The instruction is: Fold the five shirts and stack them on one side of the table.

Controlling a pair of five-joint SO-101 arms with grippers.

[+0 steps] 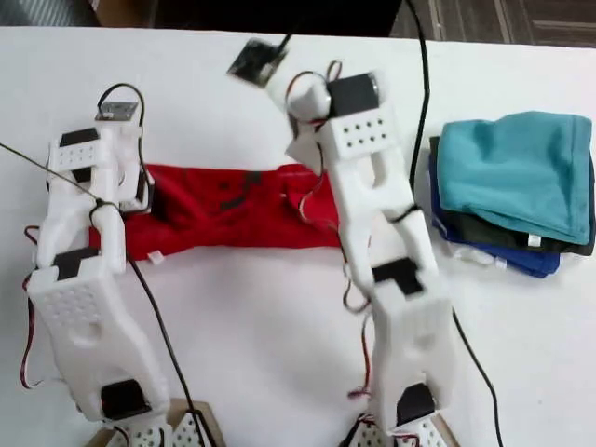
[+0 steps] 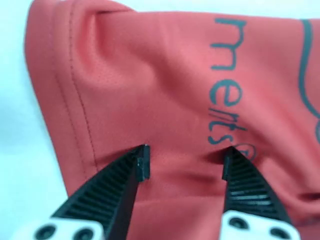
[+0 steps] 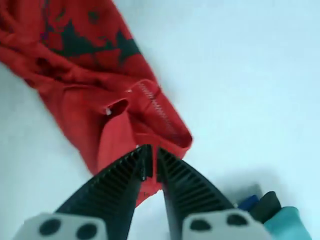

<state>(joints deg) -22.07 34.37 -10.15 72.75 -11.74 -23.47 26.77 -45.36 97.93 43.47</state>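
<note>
One table point(image 1: 279, 307): bare room being left at near edge, between arms. One red shirt point(image 1: 223, 209) lying as long band across middle. One stack point(image 1: 517, 182) sitting by right edge, four layers being counted: teal, dark, blue, white. Two grippers: left gripper point(image 2: 185, 162) jaws being held apart, tips at red cloth; right gripper point(image 3: 151, 162) jaws being held almost together over shirt's hem.
</note>
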